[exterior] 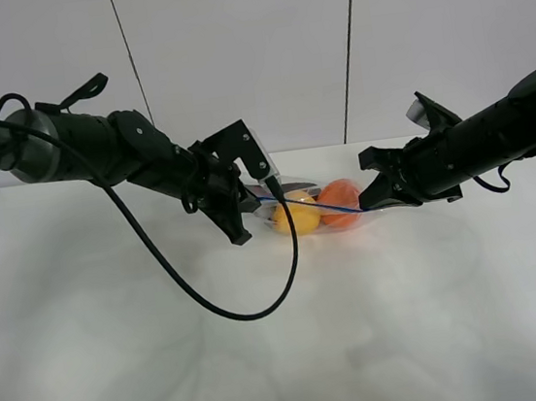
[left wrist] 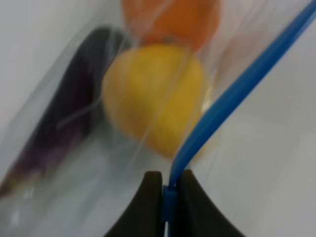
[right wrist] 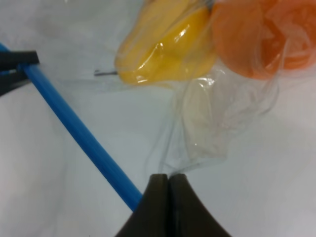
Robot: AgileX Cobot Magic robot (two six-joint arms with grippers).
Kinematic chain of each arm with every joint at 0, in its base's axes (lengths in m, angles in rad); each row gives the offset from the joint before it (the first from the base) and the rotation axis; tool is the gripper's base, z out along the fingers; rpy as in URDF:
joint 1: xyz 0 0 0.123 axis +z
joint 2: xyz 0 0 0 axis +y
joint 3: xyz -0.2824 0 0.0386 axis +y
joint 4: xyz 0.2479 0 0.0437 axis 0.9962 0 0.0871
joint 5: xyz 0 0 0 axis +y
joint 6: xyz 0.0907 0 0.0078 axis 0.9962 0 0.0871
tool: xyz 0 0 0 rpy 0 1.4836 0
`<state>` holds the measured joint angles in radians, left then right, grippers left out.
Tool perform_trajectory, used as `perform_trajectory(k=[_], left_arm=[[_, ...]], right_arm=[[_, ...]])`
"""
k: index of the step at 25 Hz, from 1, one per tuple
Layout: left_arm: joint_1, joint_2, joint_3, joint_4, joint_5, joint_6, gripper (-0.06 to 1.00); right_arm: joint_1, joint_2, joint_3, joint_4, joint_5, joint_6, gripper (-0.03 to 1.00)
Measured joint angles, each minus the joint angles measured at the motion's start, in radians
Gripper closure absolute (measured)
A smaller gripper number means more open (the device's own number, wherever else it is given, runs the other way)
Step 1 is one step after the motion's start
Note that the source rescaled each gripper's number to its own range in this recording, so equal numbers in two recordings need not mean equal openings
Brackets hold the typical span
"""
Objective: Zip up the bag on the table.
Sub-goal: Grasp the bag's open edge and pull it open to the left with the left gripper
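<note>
The bag [exterior: 313,210] is clear crinkly plastic and lies at the far middle of the table [exterior: 268,357], holding orange [exterior: 340,201], yellow [exterior: 296,219] and purple produce. Its blue zip strip [exterior: 318,205] runs stretched between my two grippers. My left gripper [exterior: 260,198] is shut on the strip partway along; the left wrist view shows the strip [left wrist: 237,94] pinched between the fingers [left wrist: 148,207]. My right gripper [exterior: 368,205] is shut on the bag's right end; the right wrist view shows the fingers [right wrist: 158,207] closed on the strip [right wrist: 79,133] and the plastic [right wrist: 217,118].
A black cable [exterior: 202,297] loops from the left arm down over the table in front of the bag. A white panelled wall [exterior: 241,57] stands behind the table.
</note>
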<state>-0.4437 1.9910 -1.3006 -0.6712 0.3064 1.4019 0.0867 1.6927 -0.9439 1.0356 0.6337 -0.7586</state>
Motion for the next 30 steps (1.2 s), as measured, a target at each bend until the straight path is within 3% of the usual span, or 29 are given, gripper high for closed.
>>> perform_trajectory(k=[6, 16, 30], left_arm=[[0.101, 0.0, 0.0, 0.0, 0.043, 0.0, 0.94], [0.195, 0.0, 0.0, -0.002, 0.081, 0.0, 0.94], [0.254, 0.0, 0.0, -0.005, 0.095, 0.003, 0.94]], right_arm=[[0.0, 0.0, 0.0, 0.0, 0.0, 0.001, 0.97], [0.0, 0.0, 0.0, 0.0, 0.002, 0.001, 0.97], [0.0, 0.0, 0.0, 0.001, 0.003, 0.005, 0.97]])
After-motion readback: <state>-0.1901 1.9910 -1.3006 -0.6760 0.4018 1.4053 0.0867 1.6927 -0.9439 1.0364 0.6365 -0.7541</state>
